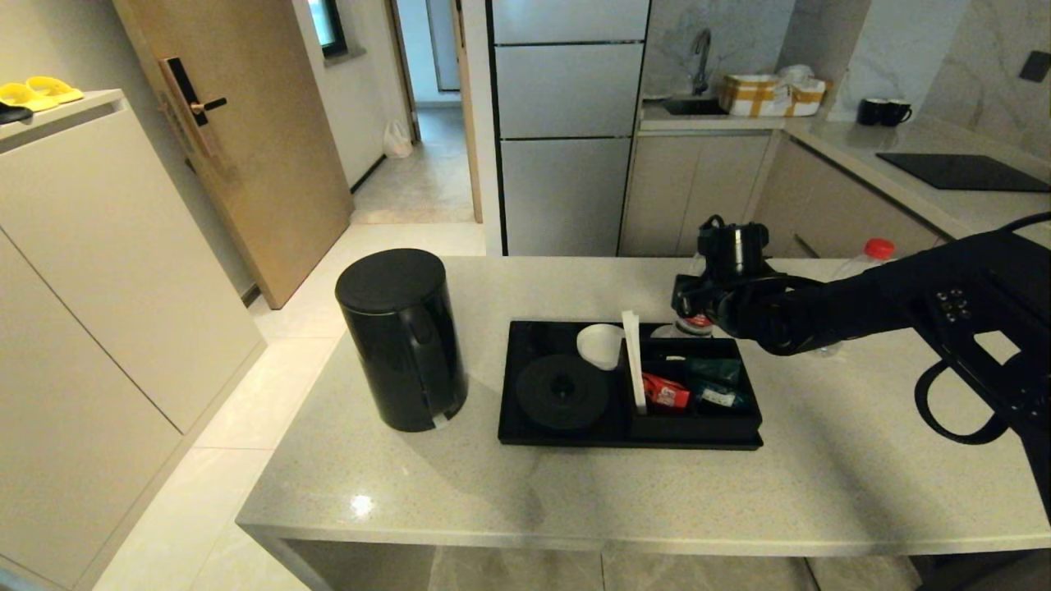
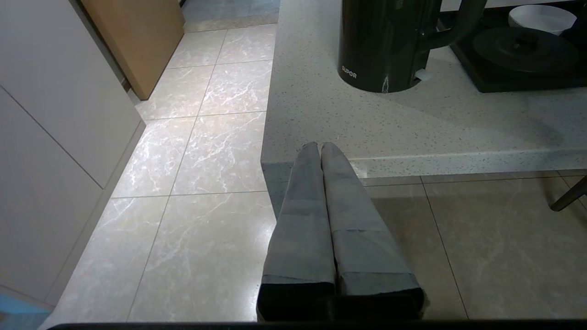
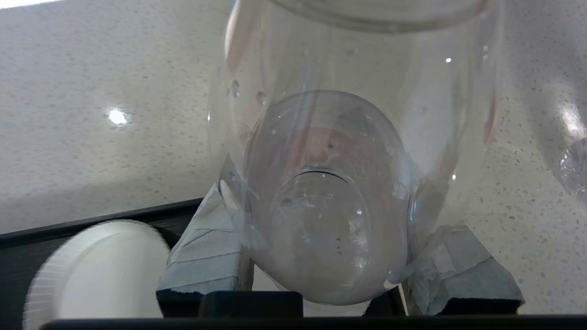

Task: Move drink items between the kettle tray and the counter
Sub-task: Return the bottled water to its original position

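Observation:
The black kettle [image 1: 402, 336] stands on the beige counter [image 1: 493, 492], left of the kettle tray [image 1: 628, 439]; the tray's round base [image 1: 562, 392] is bare. My right gripper [image 3: 321, 220] is shut on a clear water bottle [image 3: 348, 137], its padded fingers [image 3: 206, 256] on both sides. In the head view that gripper [image 1: 698, 308] is just beyond the tray's far right edge, with the bottle's red label [image 1: 694, 326] showing under it. A second red-capped bottle [image 1: 878, 249] stands behind the arm. My left gripper [image 2: 319, 145] hangs shut and empty below the counter's front left corner.
A white cup [image 1: 601, 345] and a white divider [image 1: 632, 361] sit in the tray, with red [image 1: 665, 392] and green [image 1: 714, 369] sachets in its boxed compartment. Two black mugs [image 1: 883, 111] and a hob panel [image 1: 961, 171] are on the back worktop.

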